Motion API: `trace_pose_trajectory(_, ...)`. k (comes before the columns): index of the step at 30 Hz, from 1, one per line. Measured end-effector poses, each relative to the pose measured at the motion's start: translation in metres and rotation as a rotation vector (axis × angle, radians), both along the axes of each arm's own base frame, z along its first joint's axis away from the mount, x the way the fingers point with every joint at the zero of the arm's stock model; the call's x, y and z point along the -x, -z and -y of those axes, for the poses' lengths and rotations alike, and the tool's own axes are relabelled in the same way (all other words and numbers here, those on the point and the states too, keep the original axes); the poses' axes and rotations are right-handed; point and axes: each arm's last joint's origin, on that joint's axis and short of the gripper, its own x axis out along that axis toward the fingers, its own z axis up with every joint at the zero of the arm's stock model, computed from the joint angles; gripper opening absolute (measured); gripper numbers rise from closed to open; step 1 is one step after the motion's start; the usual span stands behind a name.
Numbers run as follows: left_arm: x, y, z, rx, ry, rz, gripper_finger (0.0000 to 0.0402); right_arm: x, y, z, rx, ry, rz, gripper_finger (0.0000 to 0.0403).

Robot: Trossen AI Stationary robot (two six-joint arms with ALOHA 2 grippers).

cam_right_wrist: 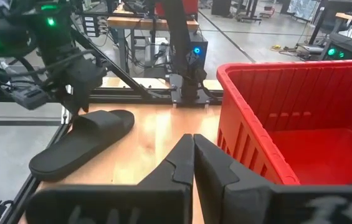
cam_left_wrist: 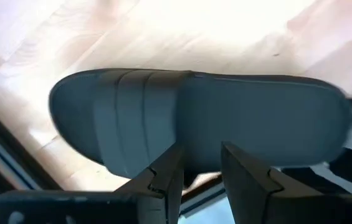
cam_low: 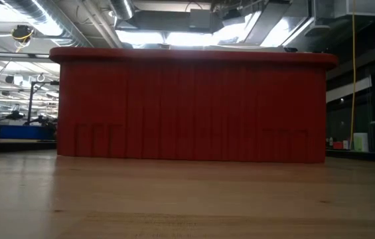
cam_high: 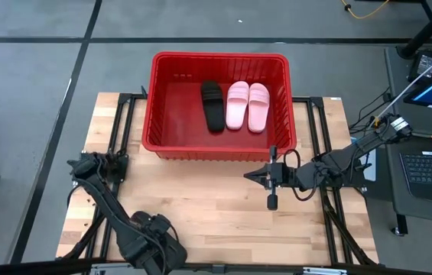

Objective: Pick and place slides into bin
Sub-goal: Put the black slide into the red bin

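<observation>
The red bin [cam_high: 219,57] stands at the table's far middle and fills the low view [cam_low: 194,106]. In it lie one black slide [cam_high: 212,105] and two pink slides [cam_high: 237,105] [cam_high: 258,107], flat on its floor. My left gripper [cam_left_wrist: 200,152] is at the table's near left edge [cam_high: 151,244], part open above the second black slide [cam_left_wrist: 194,118], which also shows in the right wrist view [cam_right_wrist: 82,146]. My right gripper [cam_high: 249,176] hangs shut and empty just near of the bin's front wall, pointing toward the table's left [cam_right_wrist: 193,140]. My left gripper is above the black slide at its long side edge [cam_left_wrist: 200,163], just beside the wide strap [cam_left_wrist: 138,118]. The fingers [cam_left_wrist: 169,168] come from above, across the slide. I cannot tell whether the slide lies flat or rests on anything.
Bare wooden tabletop [cam_high: 216,206] lies between the two grippers and the bin's front wall [cam_high: 216,149]. Black frame rails run along the table's sides [cam_high: 124,130]. A desk with a laptop stands beyond the right edge [cam_high: 430,164].
</observation>
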Motion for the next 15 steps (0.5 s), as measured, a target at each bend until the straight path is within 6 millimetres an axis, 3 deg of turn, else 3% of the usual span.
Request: trace_pose_trajectory(15, -0.003, 0.031, 0.007, -0.067, -0.050, -0.121, 0.0099, 0.000, 0.000, 0.000, 0.004, -0.001, 0.000, 0.0013)
